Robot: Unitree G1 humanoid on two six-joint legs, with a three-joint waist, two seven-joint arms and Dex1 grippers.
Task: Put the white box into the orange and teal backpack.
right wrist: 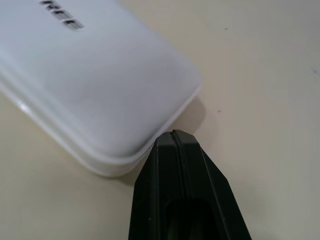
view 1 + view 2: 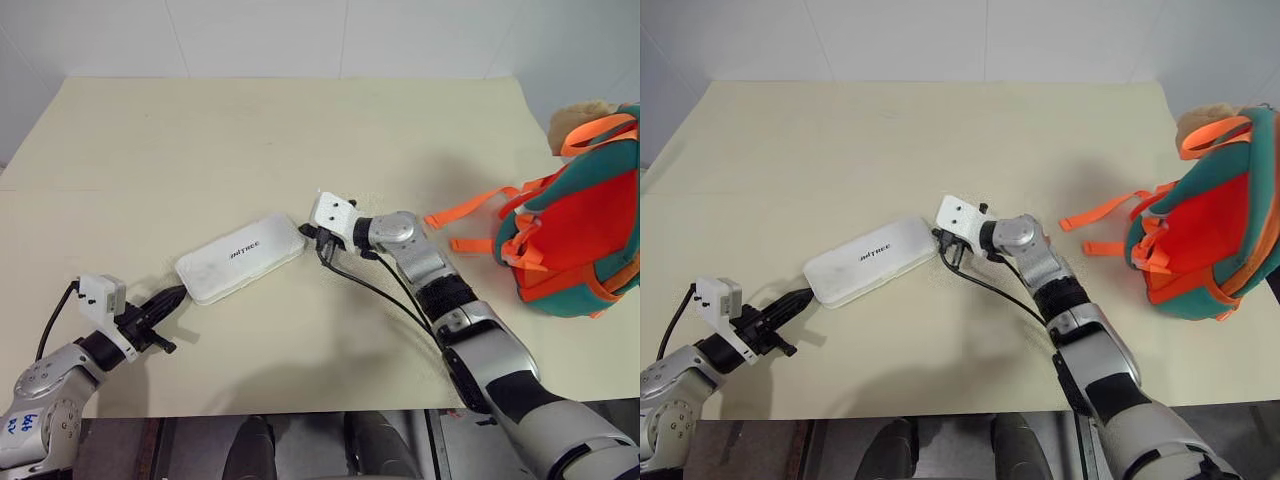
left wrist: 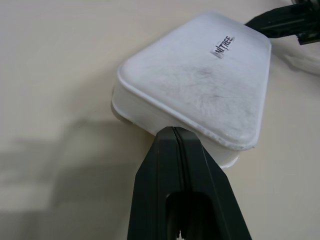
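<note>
- white box (image 2: 241, 257): lies flat on the table (image 2: 300, 130), long axis slanting, "UNITREE" lettering face up, one short end toward each gripper.
- left gripper (image 2: 178, 296): jaws closed, both black fingers pressed together with nothing between them. Tip sits right at the near short end of the box; in the left wrist view (image 3: 173, 131) the tip meets the lower side wall of the box, touching or just short of it, cannot tell which.
- right gripper (image 2: 306, 232): jaws closed too, nothing pinched. Tip sits at the opposite short end of the box; in the right wrist view (image 1: 173, 134) the tip is against the rounded corner edge, contact looks likely but not certain.
- box sits between the two closed tips, one at each end, not held inside either jaw.
- top face of the box shows faint grey scuffing near the left gripper's end.
- orange and teal backpack (image 2: 585, 235): well apart from both jaws, out past the right arm at the table's far right edge, lying with its orange panel toward the camera, orange straps (image 2: 470, 212) trailing on the table toward the right gripper's side.
- tan plush bit (image 2: 578, 118) sticks out at the top of the backpack.
- black cable (image 2: 375, 288) runs along the right forearm behind the right gripper.
</note>
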